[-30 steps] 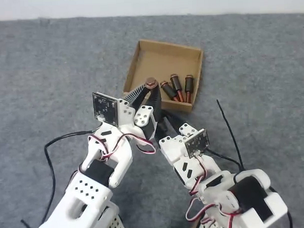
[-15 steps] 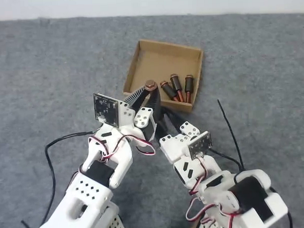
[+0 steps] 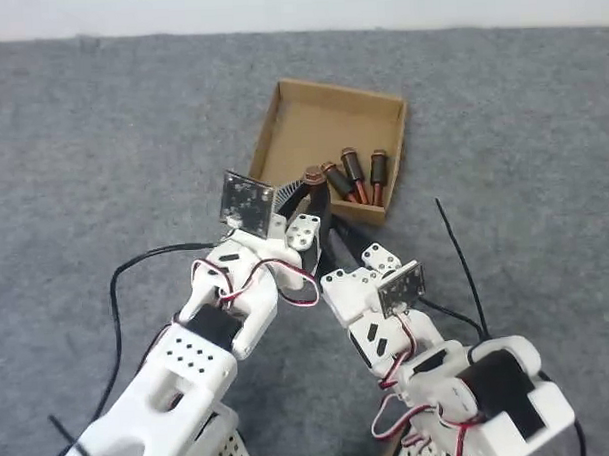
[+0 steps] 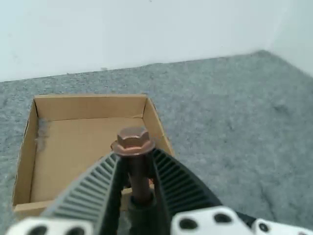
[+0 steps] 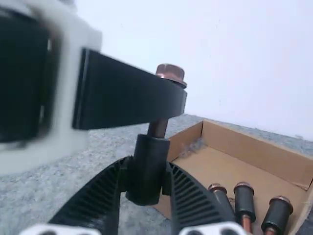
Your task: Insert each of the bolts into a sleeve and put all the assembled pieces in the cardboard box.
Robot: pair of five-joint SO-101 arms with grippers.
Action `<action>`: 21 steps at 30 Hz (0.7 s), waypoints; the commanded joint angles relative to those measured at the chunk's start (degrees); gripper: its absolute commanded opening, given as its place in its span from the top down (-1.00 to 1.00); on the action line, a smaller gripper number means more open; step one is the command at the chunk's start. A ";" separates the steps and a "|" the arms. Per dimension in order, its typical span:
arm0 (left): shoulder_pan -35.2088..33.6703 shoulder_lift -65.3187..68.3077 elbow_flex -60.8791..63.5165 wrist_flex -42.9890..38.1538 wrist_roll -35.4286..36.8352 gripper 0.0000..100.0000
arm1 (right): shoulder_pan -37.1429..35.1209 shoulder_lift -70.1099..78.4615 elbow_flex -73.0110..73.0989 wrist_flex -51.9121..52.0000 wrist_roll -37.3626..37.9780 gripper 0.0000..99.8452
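Note:
My left gripper (image 3: 314,194) is shut on a copper-headed bolt (image 3: 313,176), held upright just in front of the cardboard box (image 3: 264,132). In the left wrist view the bolt (image 4: 132,147) stands between the ribbed fingers (image 4: 100,188) with the box (image 4: 29,147) behind it. My right gripper (image 5: 146,188) is shut on a black sleeve (image 5: 146,166) directly under the bolt (image 5: 169,73). The bolt's shank meets the sleeve's top. In the high view the right gripper's fingertips sit hidden beneath the left gripper.
Three assembled pieces (image 3: 355,176) lie side by side in the box's near right corner, also seen as assembled pieces (image 5: 243,203) in the right wrist view. Grey carpet (image 3: 101,145) surrounds the box. Black cables (image 3: 455,253) trail beside both arms.
The left arm has swung right and its wrist has turned, carrying the bolt a little toward the box's near edge. The right arm has stayed almost still.

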 commanded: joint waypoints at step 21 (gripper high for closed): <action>-0.88 -14.42 8.40 3.34 0.62 0.80 | 3.12 -1.27 1.14 -1.36 -0.09 0.99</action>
